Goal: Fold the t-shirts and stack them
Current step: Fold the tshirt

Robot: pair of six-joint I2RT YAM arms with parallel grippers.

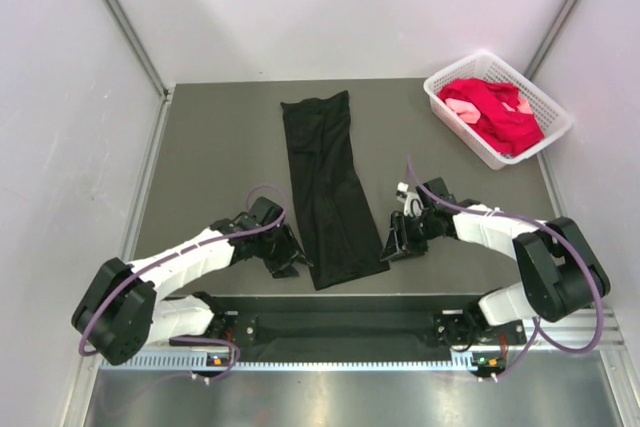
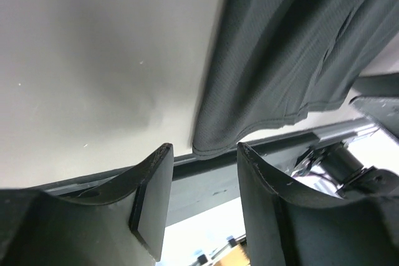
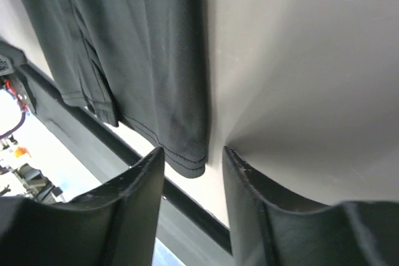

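Black t-shirt (image 1: 328, 192) is laid out as one long narrow strip down the middle of the table (image 1: 220, 147), its near hem close to the edge where the arms are bolted, so we start there. Left claw (image 1: 290, 265) sits low just beside the strip's near left corner. On its wrist camera the two fingers (image 2: 153, 191) stand apart with a clear gap, and the dark hem corner hangs right at the mouth of that gap. Nothing pinched: that claw is released. Over on the other side, right claw (image 1: 392, 247) is down at the near right corner, just beside the cloth. Same story on its own camera: fingers (image 3: 140, 191) parted, the stitched corner of the hem sitting at the gap between their tips, not squeezed, so released as well.

Moving up the table, the strip runs away from the arms, slightly slanted, with doubled layers and a few creases showing. Its far end reaches well up the grey surface. And at the far right corner, well apart from the black cloth, stands a white lattice basket (image 1: 457, 132), with the red t-shirt (image 1: 505, 117) bunched up inside it and the pink t-shirt (image 1: 460, 104) peeking out along its left side
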